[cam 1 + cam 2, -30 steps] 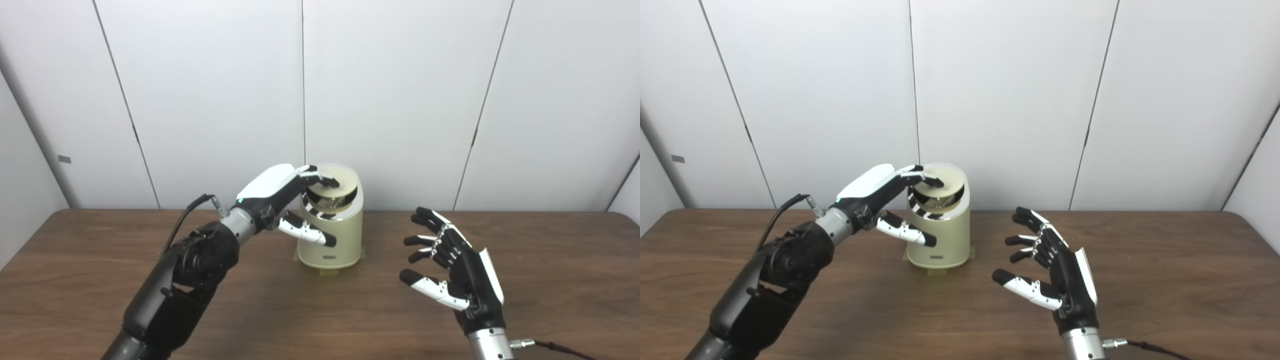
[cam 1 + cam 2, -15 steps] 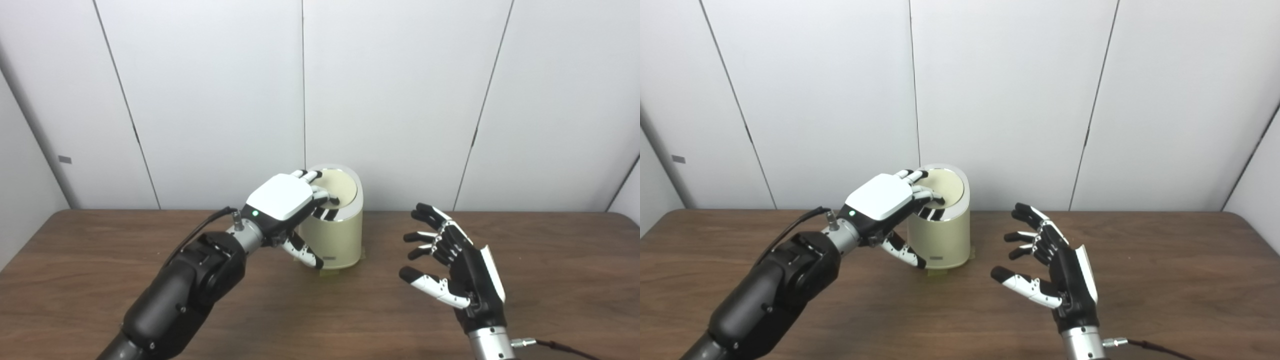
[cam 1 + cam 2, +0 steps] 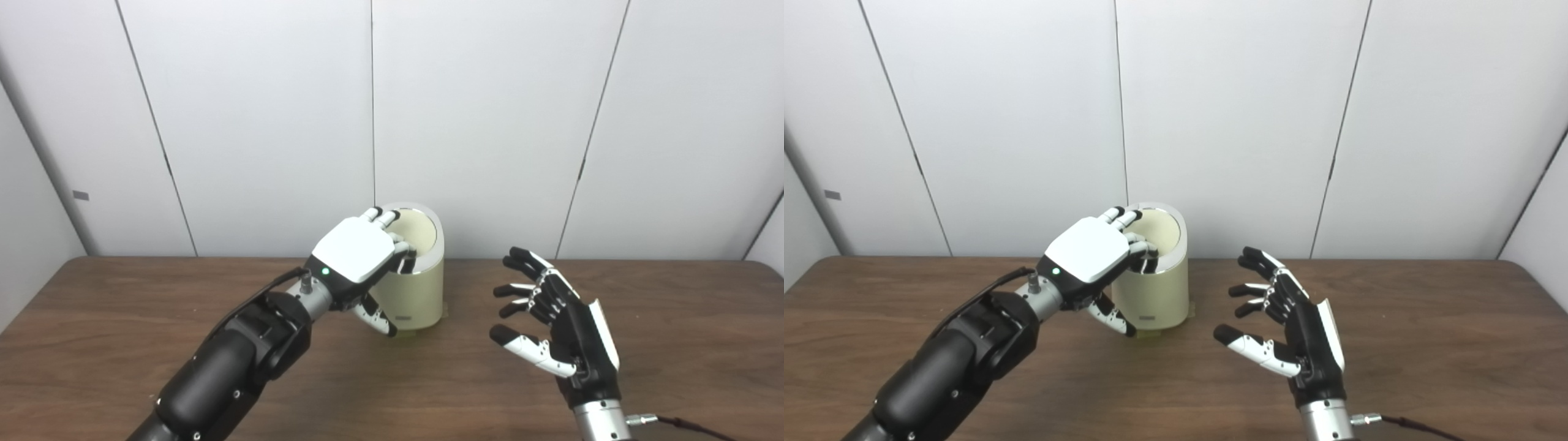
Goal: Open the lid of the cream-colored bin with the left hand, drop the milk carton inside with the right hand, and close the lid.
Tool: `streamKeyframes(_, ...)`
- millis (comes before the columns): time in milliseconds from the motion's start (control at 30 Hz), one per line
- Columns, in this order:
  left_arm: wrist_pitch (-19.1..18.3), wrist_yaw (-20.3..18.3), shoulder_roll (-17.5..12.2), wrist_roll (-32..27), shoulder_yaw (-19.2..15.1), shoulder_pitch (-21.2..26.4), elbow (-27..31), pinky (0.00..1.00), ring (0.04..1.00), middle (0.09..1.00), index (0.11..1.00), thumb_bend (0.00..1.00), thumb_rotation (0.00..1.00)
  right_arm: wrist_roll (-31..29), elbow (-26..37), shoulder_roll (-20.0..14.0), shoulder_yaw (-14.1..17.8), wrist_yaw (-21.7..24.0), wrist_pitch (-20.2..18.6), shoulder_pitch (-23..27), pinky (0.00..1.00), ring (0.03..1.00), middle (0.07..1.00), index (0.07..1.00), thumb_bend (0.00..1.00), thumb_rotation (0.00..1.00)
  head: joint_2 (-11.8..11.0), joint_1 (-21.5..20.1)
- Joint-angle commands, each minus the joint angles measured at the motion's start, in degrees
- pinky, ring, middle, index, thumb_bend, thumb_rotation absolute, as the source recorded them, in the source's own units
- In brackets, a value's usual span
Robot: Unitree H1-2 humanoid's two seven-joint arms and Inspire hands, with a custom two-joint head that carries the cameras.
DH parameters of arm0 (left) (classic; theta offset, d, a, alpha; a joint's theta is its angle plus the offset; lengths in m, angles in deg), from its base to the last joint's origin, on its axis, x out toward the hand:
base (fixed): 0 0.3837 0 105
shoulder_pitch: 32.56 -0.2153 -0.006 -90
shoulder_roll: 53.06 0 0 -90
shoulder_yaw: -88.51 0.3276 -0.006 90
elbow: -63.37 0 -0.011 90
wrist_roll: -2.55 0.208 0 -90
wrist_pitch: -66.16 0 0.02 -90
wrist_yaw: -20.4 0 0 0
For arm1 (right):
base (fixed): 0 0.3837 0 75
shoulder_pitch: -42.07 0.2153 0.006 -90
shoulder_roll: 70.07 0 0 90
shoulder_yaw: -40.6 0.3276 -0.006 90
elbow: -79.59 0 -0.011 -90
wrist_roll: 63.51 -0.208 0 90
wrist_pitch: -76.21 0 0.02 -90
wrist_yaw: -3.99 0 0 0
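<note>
The cream-colored bin (image 3: 419, 294) stands at the middle back of the brown table. Its round lid (image 3: 421, 228) lies down flat in the chrome rim. My left hand (image 3: 358, 251) is palm down over the bin's front left, with its fingers curled onto the lid's near edge and its thumb hanging beside the bin wall; it grips nothing. My right hand (image 3: 563, 324) hovers open and empty to the right of the bin, palm turned left and fingers spread. No milk carton shows in either view.
The wooden table (image 3: 122, 318) runs across the whole picture, with white wall panels close behind the bin. A yellowish pad (image 3: 1145, 334) lies under the bin's base. A cable (image 3: 680, 422) trails from my right wrist.
The lid was tilted up one second ago and now lies flat. My left hand has rolled palm down and dropped with it. My right hand has stayed in place.
</note>
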Motion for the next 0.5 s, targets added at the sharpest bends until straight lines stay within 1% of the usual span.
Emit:
streamKeyframes(0,0.2,-5.3,-0.9,-0.1,1.0,-0.4,0.2,1.00,1.000,0.762,0.736,0.99,0.33,0.1,1.3,0.0,0.3,-0.5,1.6,2.0,0.46,0.624,0.794,0.800,0.77,0.45,0.0,0.0)
streamKeyframes(100,0.2,-5.4,-1.0,-1.2,0.2,-0.6,1.1,1.00,0.997,0.751,0.725,0.96,0.35,0.2,1.3,0.0,0.3,-0.5,1.5,2.0,0.46,0.622,0.790,0.800,0.78,0.45,0.0,0.0)
streamKeyframes(200,-0.1,-2.8,-0.4,-2.4,-1.8,-1.4,2.8,1.00,0.977,0.754,0.738,0.92,0.35,0.2,1.6,0.1,0.4,-0.5,1.1,2.0,0.46,0.617,0.789,0.799,0.77,0.45,0.0,0.0)
streamKeyframes(233,-0.5,-1.8,0.1,-3.4,-3.1,-2.0,3.5,1.00,0.963,0.757,0.744,0.92,0.35,0.1,1.7,0.1,0.4,-0.5,0.9,2.0,0.46,0.619,0.789,0.799,0.77,0.45,0.0,0.0)
streamKeyframes(333,-2.5,1.2,2.0,-6.6,-7.3,-4.1,5.8,0.99,0.920,0.819,0.801,0.88,0.31,0.1,1.7,0.2,0.5,-0.5,0.8,2.0,0.46,0.621,0.794,0.798,0.76,0.44,0.3,0.4)
streamKeyframes(367,-2.7,3.0,2.9,-8.0,-9.0,-5.1,6.3,0.98,0.906,0.829,0.810,0.88,0.30,0.2,1.6,0.1,0.5,-0.6,1.0,2.0,0.46,0.622,0.795,0.798,0.76,0.44,0.3,0.4)
streamKeyframes(400,-2.7,5.3,3.9,-9.4,-10.8,-6.2,6.7,0.93,0.884,0.836,0.817,0.88,0.28,0.1,1.4,0.0,0.6,-0.6,1.2,2.0,0.46,0.624,0.796,0.799,0.76,0.43,0.2,0.4)
streamKeyframes(433,-1.8,9.0,5.2,-12.5,-13.6,-7.8,6.8,0.87,0.856,0.847,0.831,0.87,0.27,0.0,1.0,-0.1,0.7,-0.5,1.7,2.0,0.47,0.628,0.798,0.799,0.76,0.43,0.2,0.4)
streamKeyframes(467,-1.0,11.5,6.0,-14.7,-15.7,-9.0,6.9,0.82,0.853,0.877,0.863,0.85,0.28,0.0,0.8,-0.3,0.7,-0.5,2.0,2.0,0.47,0.630,0.797,0.798,0.76,0.43,0.2,0.4)
